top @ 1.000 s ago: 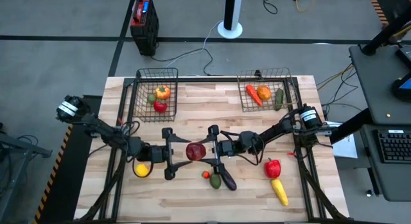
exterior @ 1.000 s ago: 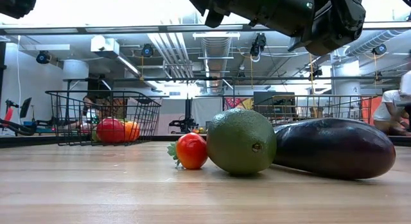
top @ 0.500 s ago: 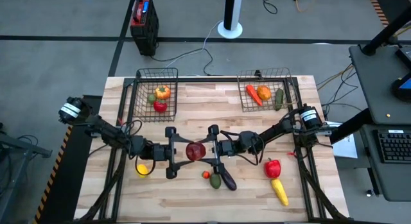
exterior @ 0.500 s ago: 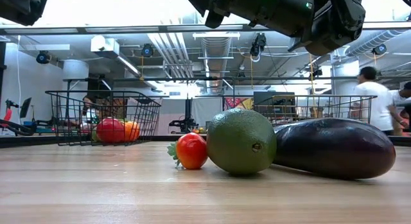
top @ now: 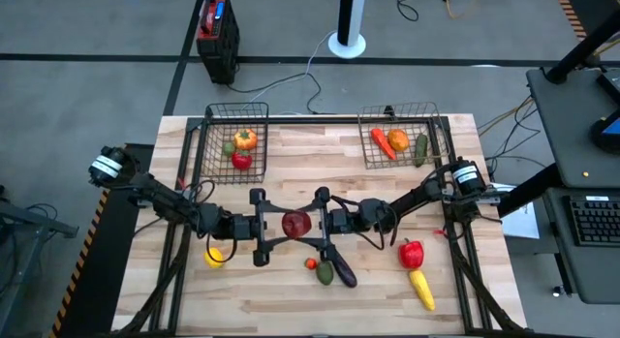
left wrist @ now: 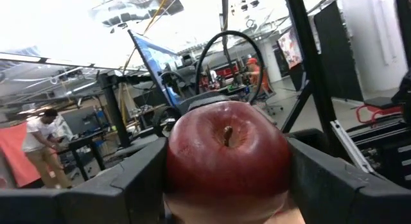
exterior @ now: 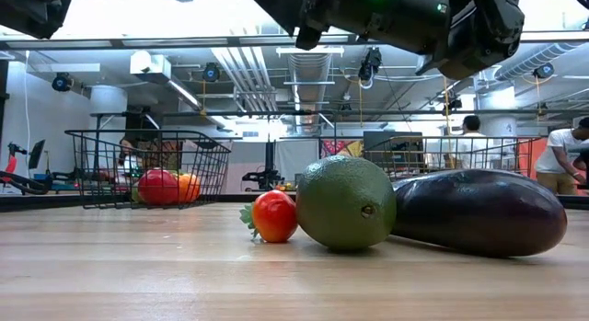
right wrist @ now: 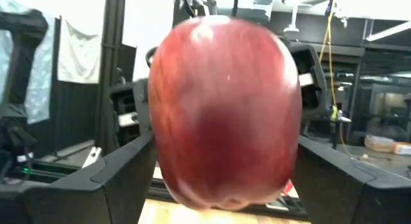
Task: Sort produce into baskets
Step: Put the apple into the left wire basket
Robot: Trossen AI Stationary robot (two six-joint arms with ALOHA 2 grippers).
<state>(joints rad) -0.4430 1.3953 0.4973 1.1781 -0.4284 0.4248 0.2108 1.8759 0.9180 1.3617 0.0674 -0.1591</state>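
**Red apple held in the air between both grippers**

High view: the left gripper and the right gripper face each other over the middle of the table, with the red apple between them. A lemon lies just beside the left arm. A small red fruit, a green fruit and the eggplant lie clustered below the grippers. A red pepper and a yellow vegetable lie nearer the right edge. The left basket holds three pieces, and the right basket holds orange and green ones.

Low view: the small red fruit, the green fruit and the eggplant rest side by side on the wood, touching. Dark arm parts hang above them, and the apple is out of view. People stand in the room behind.

Left wrist view: the left gripper's fingers press against both sides of the apple, so its jaws are closed on it.

Right wrist view: the apple fills the space between the right gripper's fingers. Whether these jaws grip it or merely flank it cannot be told
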